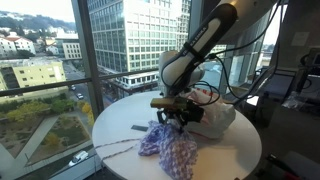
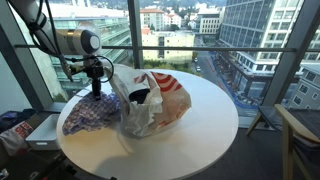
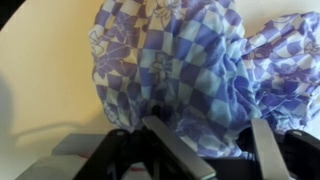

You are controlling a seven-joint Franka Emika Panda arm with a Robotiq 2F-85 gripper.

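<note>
Looking across the round white counter (image 1: 115, 118) in an exterior view, you see the mostly white robot arm (image 1: 205, 40) bend down from the upper right of the frame, with its tool (image 1: 178, 118) hanging just over a crumpled blue and white checked cloth (image 1: 168, 148). The cloth lies heaped at the lower middle of the frame, near the counter's front edge. Just to the right of the tool sits a white plastic bag (image 1: 215, 112), touching the cloth or very close to it. From here the tool's fingers are too small to judge.

From the opposite side, in an exterior view, the tool (image 2: 97, 88) points straight down at the left of the frame, its tips at the top of the checked cloth (image 2: 88, 113). The plastic bag (image 2: 150, 100), white with red print, slumps open just right of the cloth, towards the middle of the counter (image 2: 215, 125).

Up close in the wrist view, the checked cloth (image 3: 190, 60) fills the upper and middle frame in bunched folds. The tool (image 3: 207, 122) comes in from the bottom edge, its two fingers (image 3: 175, 145) spread apart with the cloth showing between them. Pale counter (image 3: 50, 70) shows at the left.
</note>
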